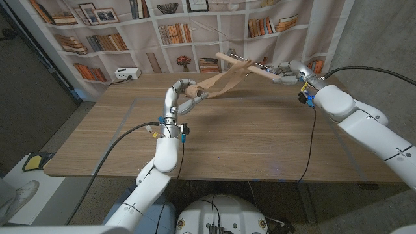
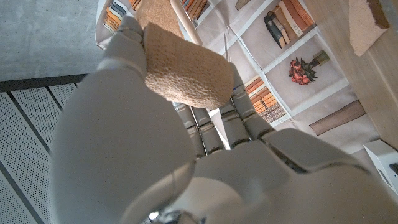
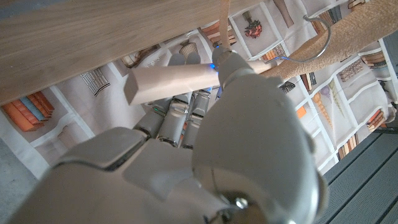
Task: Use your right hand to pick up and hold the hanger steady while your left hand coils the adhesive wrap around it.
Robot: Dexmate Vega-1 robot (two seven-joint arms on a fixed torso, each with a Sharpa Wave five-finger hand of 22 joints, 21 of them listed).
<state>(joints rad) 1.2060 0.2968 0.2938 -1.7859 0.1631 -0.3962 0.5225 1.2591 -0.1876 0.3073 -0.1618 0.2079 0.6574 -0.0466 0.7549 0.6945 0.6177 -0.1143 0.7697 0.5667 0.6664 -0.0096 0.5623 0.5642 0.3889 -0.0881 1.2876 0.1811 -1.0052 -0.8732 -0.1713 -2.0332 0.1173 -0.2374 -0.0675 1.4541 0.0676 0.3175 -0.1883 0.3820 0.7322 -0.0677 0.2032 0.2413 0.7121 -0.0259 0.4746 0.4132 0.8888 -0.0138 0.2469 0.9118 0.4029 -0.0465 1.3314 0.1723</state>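
The right hand (image 1: 284, 71) grips a smooth wooden hanger (image 1: 244, 64) with a metal hook, holding it above the table (image 1: 247, 136). The left hand (image 1: 185, 91) holds a fuzzy beige wrap roll (image 2: 183, 65); its strip (image 1: 221, 81) stretches up to the hanger.

Two white robot arms reached in over the table. The left hand (image 1: 184, 91) was raised mid-table on an upright forearm, its fingers (image 2: 205, 124) gripping the wrap roll (image 2: 183, 71). The right arm stretched inward from the right side, its hand (image 1: 284, 73) closed around one end of the hanger (image 1: 237, 62).
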